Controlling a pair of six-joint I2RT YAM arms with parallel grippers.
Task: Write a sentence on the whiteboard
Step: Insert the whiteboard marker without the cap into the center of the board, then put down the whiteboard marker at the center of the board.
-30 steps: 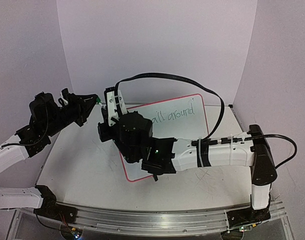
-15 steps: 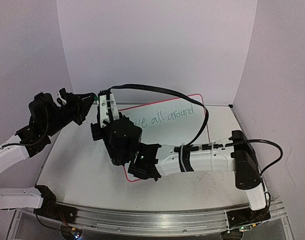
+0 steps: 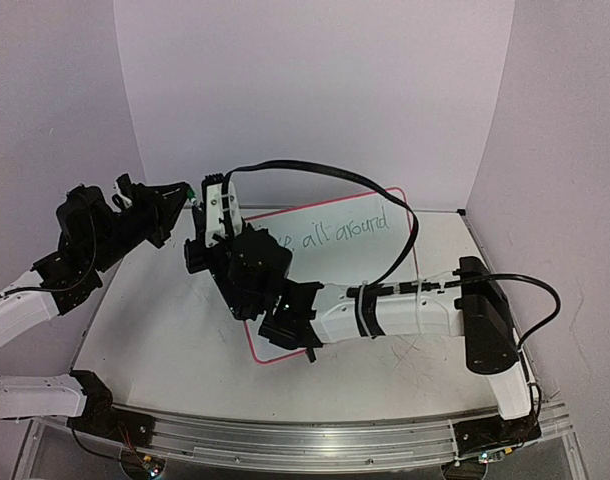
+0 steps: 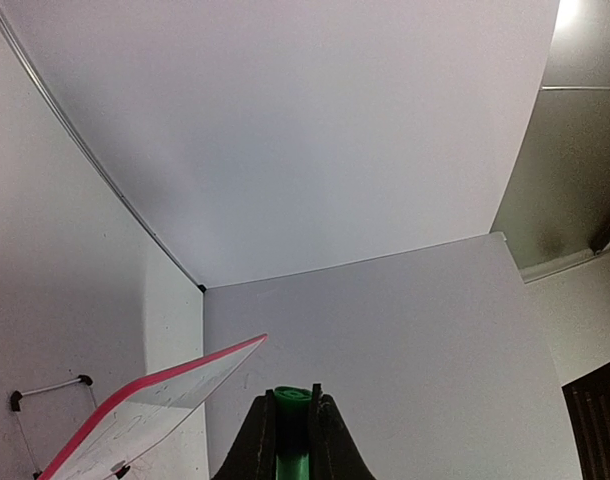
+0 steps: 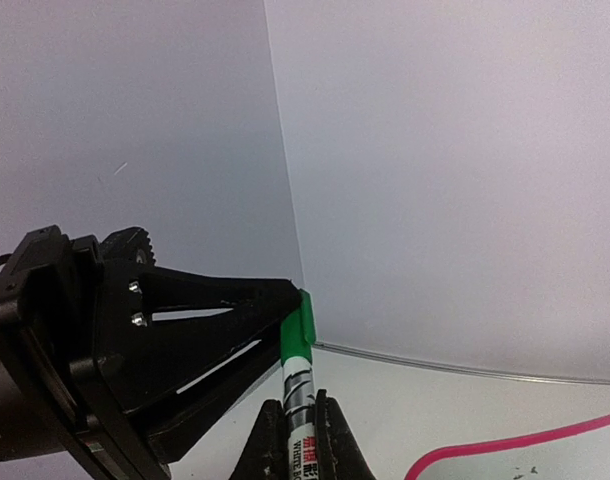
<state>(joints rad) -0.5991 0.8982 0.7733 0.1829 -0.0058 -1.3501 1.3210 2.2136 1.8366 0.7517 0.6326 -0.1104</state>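
Note:
The whiteboard [image 3: 385, 262], red-rimmed, lies on the table under my right arm. Of the green sentence [image 3: 345, 231] only the end of a word and "all around" show; its start is hidden behind the right wrist. My right gripper [image 3: 207, 205] [image 5: 301, 408] is shut on a white marker barrel [image 5: 298, 392] and points up and left. The marker's green cap [image 5: 298, 328] [image 4: 293, 420] sits between the fingertips of my left gripper [image 3: 185, 190] [image 4: 293, 398], which is shut on it. In the right wrist view the cap meets the barrel end. Both grippers hang above the table, left of the board's far corner [image 4: 175, 385].
White walls close the table at the back and both sides. The right arm's black cable [image 3: 325, 175] loops over the board. The left arm's black wrist [image 3: 95, 230] hangs over the table's left edge. A metal rail [image 3: 305, 440] runs along the near edge.
The right arm's elbow swung left and forward, its wrist shifting slightly beside the left gripper. The left arm barely moved. Both grippers stayed shut.

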